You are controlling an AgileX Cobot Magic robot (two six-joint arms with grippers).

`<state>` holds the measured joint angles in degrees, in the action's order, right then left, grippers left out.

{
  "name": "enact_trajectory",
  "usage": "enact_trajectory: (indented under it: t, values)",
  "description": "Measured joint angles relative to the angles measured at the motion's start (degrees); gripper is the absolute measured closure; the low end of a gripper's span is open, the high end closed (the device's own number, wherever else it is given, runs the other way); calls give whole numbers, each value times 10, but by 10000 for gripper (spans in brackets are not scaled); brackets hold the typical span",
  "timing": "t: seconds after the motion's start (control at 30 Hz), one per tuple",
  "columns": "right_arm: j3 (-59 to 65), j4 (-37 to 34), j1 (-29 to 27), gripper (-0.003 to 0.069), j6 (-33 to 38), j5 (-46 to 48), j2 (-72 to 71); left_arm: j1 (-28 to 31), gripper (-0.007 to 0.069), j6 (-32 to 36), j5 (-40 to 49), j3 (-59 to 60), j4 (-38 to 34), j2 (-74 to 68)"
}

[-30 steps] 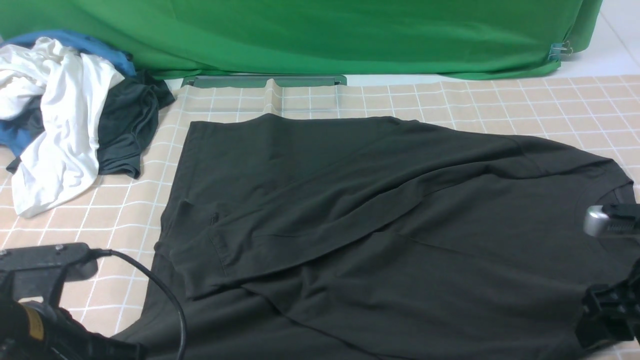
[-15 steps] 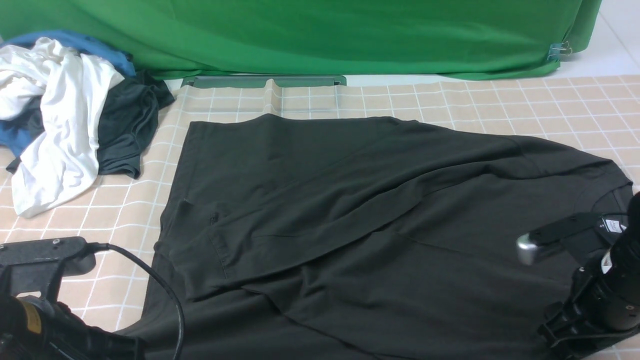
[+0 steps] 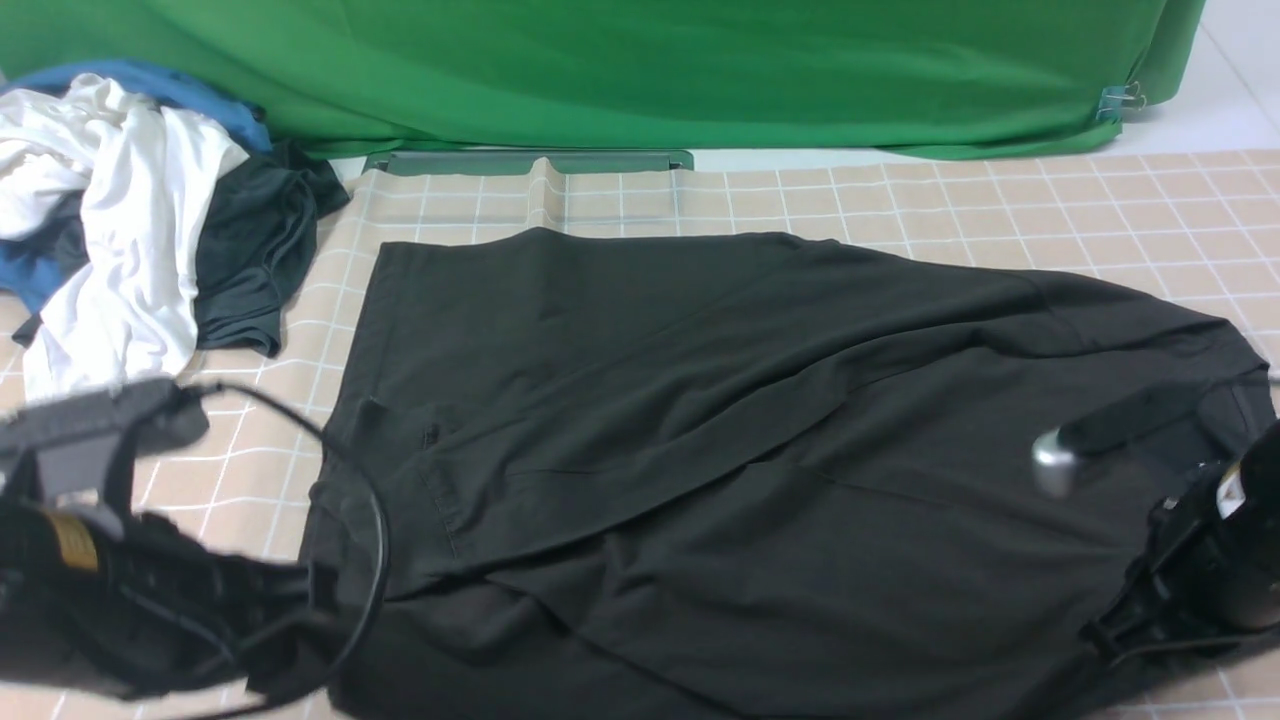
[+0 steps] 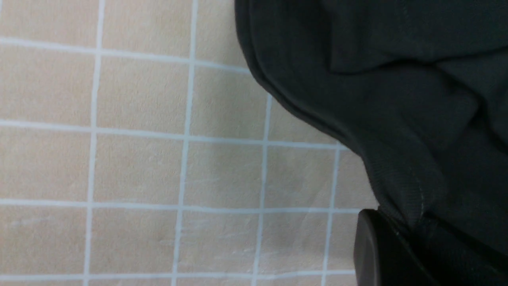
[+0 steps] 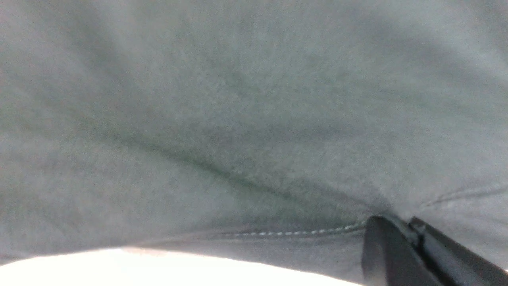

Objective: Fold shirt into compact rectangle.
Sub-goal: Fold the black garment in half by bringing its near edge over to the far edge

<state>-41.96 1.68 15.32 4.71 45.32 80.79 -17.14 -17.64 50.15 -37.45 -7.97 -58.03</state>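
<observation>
The checked surface carries the shirt spread across its middle. The shirt's body runs left to right, one side already folded over in a long diagonal flap, the collar end at the robot's right and the hem at its left. A heap of white, blue and dark clothes lies apart at the far left. Over the last second the right end effector has swung in from the surface's edge and closed from wide apart onto the fabric beside a stitched seam near the collar. The left end effector has stayed clamped on the hem and has shifted forward, bunching that corner. With both ends now pinched, the shirt looks ready to be lifted for the next fold.
</observation>
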Motion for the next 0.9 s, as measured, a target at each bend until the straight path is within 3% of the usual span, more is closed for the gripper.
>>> enact_trajectory:
  t: [0.33,0.53,0.9]
  values:
    - [-114,29,-3,612,0,52,-17,2,589,-24,-49,-119,53,-81]
    - [-205,30,-45,612,0,56,41,54,589,-31,-70,-219,59,-198]
    - [-440,26,-106,613,14,60,259,127,589,16,-77,-473,-6,-462]
